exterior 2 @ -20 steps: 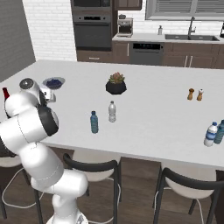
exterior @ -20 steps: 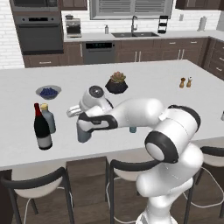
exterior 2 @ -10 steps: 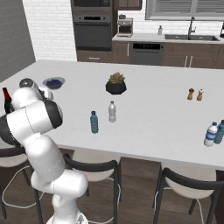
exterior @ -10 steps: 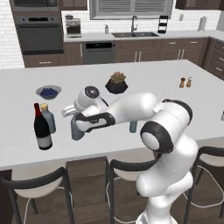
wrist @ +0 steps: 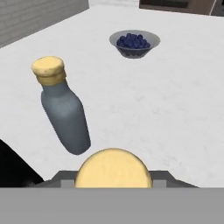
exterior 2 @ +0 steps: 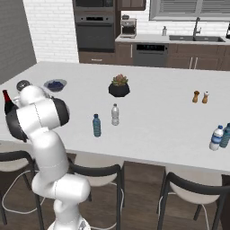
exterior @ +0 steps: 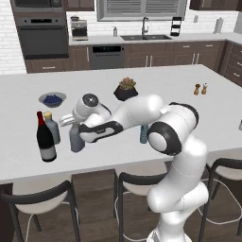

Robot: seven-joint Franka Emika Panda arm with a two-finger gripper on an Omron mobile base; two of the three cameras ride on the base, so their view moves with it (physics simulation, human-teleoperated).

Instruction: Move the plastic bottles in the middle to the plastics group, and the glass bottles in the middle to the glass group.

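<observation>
My gripper (exterior: 75,126) is shut around the neck of a glass bottle (exterior: 77,141), grey-blue with a yellow cap (wrist: 113,169). The bottle hangs upright with its base at or just above the counter. Just left of it stands the glass group: a tall dark wine bottle (exterior: 45,139) and a shorter grey yellow-capped bottle (exterior: 52,128), which also appears in the hand view (wrist: 64,109). A small blue plastic bottle (exterior 2: 96,125) stands mid-counter beside a clear bottle (exterior 2: 115,114). Two plastic bottles (exterior 2: 220,136) stand at the far right.
A bowl of blueberries (exterior: 52,99) sits behind the glass group. A potted plant (exterior: 125,90) stands mid-counter and two shakers (exterior: 201,89) further right. Stools (exterior: 42,198) line the counter's near edge.
The arm has carried the held yellow-capped bottle leftward, closer to the wine bottle and its grey neighbour. The other bottles have stayed put.
</observation>
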